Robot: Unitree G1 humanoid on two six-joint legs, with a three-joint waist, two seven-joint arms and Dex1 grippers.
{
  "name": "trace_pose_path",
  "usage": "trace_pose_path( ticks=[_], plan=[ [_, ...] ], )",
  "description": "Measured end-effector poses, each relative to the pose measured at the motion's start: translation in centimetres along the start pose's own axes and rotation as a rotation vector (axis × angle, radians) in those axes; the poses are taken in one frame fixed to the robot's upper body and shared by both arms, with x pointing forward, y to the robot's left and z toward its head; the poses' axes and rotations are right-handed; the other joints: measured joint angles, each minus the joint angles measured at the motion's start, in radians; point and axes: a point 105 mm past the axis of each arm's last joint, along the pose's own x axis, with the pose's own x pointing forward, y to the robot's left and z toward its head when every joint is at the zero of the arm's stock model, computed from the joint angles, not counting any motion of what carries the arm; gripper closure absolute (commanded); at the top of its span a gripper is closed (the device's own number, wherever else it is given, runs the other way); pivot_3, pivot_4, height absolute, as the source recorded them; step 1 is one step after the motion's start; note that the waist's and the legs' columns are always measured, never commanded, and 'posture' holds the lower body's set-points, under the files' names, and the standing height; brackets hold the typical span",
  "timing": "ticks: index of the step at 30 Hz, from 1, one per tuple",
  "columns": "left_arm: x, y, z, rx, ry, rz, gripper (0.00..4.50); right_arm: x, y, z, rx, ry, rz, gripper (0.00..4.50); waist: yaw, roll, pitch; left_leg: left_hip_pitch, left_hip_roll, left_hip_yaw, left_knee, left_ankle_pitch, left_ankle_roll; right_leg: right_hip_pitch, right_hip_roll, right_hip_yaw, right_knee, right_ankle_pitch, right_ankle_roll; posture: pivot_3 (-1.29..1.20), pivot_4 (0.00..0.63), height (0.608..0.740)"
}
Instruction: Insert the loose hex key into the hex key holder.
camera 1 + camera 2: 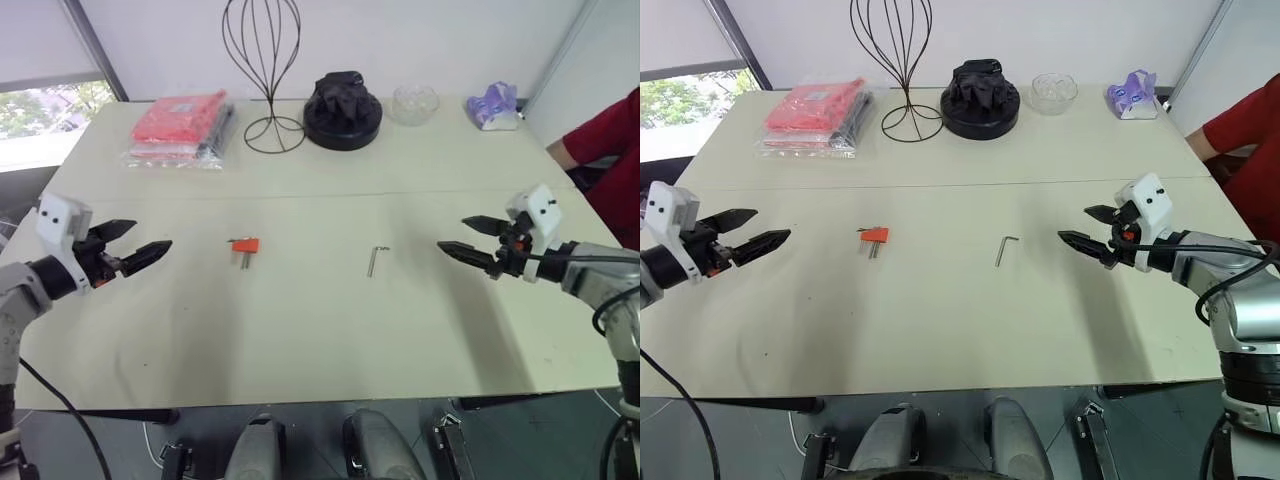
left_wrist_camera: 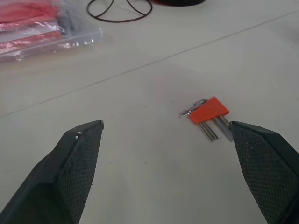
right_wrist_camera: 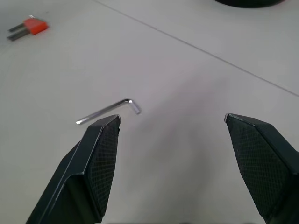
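The loose hex key [image 1: 373,259], a thin grey L-shaped rod, lies flat near the middle of the table; in the right wrist view the hex key [image 3: 108,111] lies just ahead of the fingers. The hex key holder [image 1: 245,245], a small orange block with short grey keys sticking out toward me, rests left of it, and the holder [image 2: 209,110] is also seen ahead of the left fingers. My left gripper [image 1: 139,244] hovers open at the table's left side, well short of the holder. My right gripper [image 1: 470,238] hovers open at the right, a short way from the loose key. Both are empty.
Along the far edge stand a red packaged bundle [image 1: 181,128], a black wire stand [image 1: 263,70], a black round object [image 1: 343,110], a clear bowl [image 1: 414,102] and a purple packet [image 1: 494,105]. A person's red sleeve [image 1: 605,135] shows at the right.
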Motion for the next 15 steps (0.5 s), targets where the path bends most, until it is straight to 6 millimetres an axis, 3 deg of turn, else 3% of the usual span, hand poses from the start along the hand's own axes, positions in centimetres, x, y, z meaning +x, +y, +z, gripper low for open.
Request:
trace_pose_path(
  ticks=[4, 15],
  plan=[
    [0.32, 0.03, 0.75, 0.008, -0.023, 0.004, 0.01, 0.29, 0.07, 0.01, 0.008, -0.018, -0.012, 0.8, -0.001, 0.0, 0.0, 0.0, 0.0, 0.0, 0.0, 0.0, 0.0, 0.0, 0.0, 0.0, 0.0, 0.0, 0.0, 0.0, 0.15, 0.74],
    [0.55, -0.11, 0.49, -0.01, -0.029, 0.008, 0.01, 0.7, 0.1, 0.25, -0.003, -0.045, -0.028, 0.8, -0.001, 0.0, 0.0, 0.0, 0.0, 0.0, 0.0, 0.0, 0.0, 0.0, 0.0, 0.0, 0.0, 0.0, 0.0, 0.0, 0.15, 0.74]
  ],
)
